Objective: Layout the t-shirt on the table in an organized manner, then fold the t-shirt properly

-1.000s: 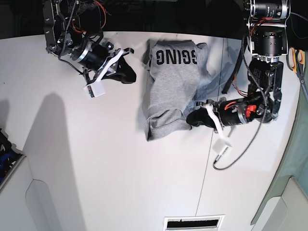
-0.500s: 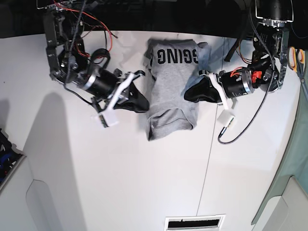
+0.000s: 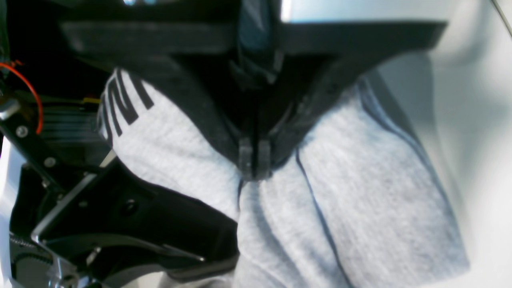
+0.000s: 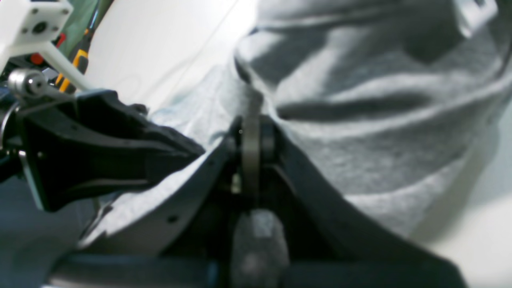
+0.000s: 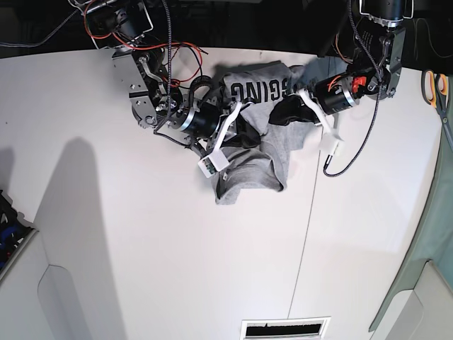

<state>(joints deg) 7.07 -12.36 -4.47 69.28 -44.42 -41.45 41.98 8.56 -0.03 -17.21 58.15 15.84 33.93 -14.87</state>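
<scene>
Both wrist views blurring badly; arm housings blocking much of each. Base view: gripper tips disappearing into cloth folds, contact hard to read there.

T-shirt (image 5: pixel 256 134) lying bunched near far edge of white table (image 5: pixel 141 255), light heather-grey, black "GING" lettering showing reversed, hem end trailing toward cam, thin dark seam line (image 5: pixel 306 234) running just beside it.

Left gripper (image 3: pixel 254 160) pinching a ridge of grey fabric, fingers together on cloth. Right gripper (image 4: pixel 251 138) likewise clamping a fold, fabric strip passing betw. the pads.

Scissors (image 5: pixel 440 88) lying at table's edge, partly cropped.
</scene>
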